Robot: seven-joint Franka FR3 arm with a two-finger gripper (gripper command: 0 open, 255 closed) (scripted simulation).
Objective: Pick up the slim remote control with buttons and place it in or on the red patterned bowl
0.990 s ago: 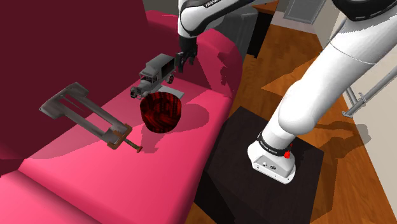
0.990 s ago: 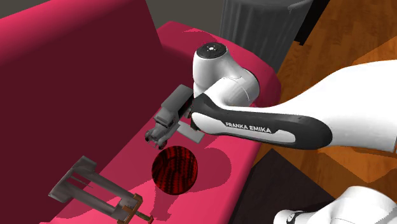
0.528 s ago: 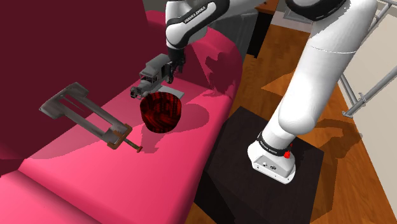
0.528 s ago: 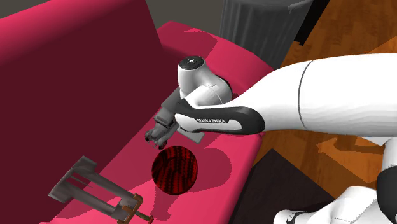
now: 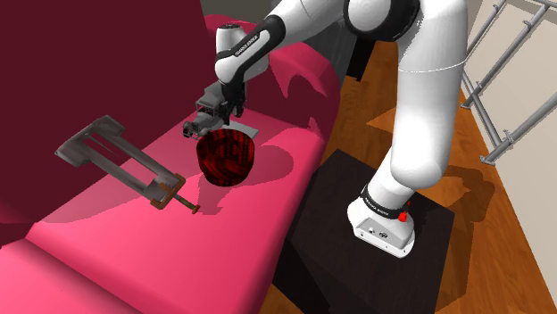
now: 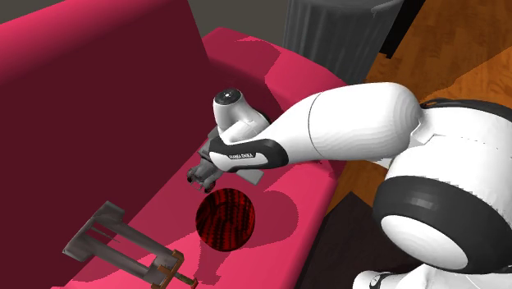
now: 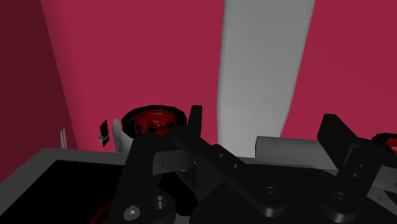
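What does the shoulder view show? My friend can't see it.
A white robot arm reaches over a pink sofa, its black jaws low over a grey toy truck. Nearer the camera sits a dark red patterned bowl, a flat grey remote peeking out behind it, and a grey clamp lies farther along the seat.

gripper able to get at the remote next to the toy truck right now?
Probably yes: the remote lies flat with its top bare, though the toy truck beside it crowds the open gripper.
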